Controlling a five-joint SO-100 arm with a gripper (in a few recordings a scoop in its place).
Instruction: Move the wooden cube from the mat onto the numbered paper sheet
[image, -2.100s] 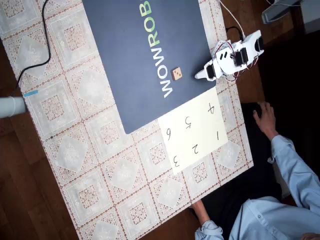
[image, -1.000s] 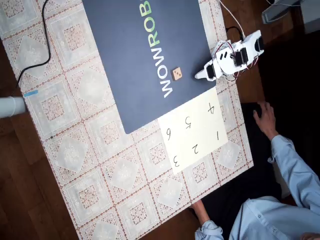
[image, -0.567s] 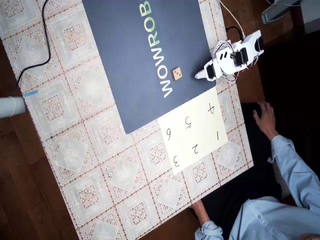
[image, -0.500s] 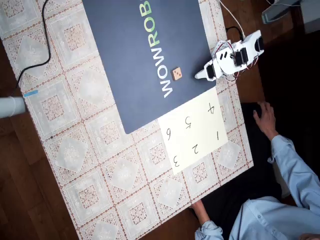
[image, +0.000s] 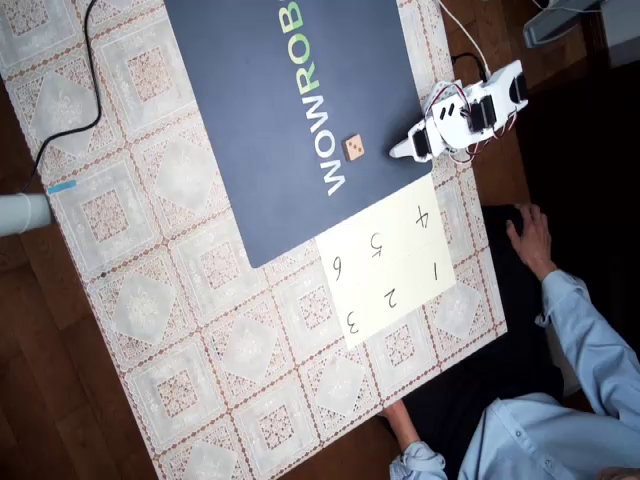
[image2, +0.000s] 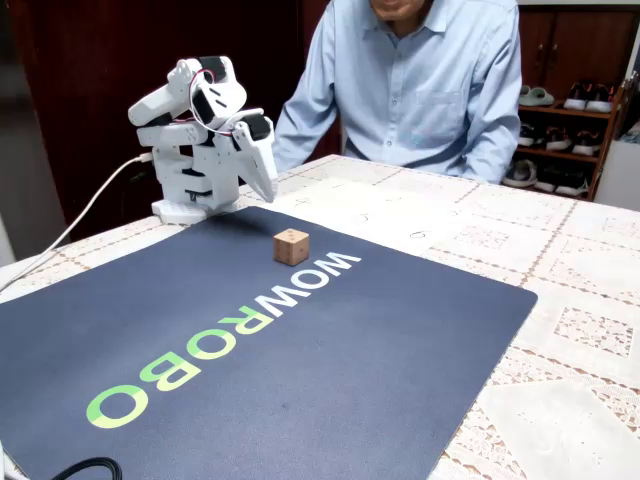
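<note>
On lace tablecloth (image: 190, 330) — navy mat (image: 270, 130)

Lace cloth, cables and a seated onlooker

A white lace-patterned tablecloth (image: 180, 330) covers the surface. A black cable (image: 88, 70) trails across its far corner in the overhead view. A person in a light blue shirt (image2: 420, 80) sits behind the surface, and a shelf of shoes (image2: 560, 100) stands against the wall beyond.
</note>
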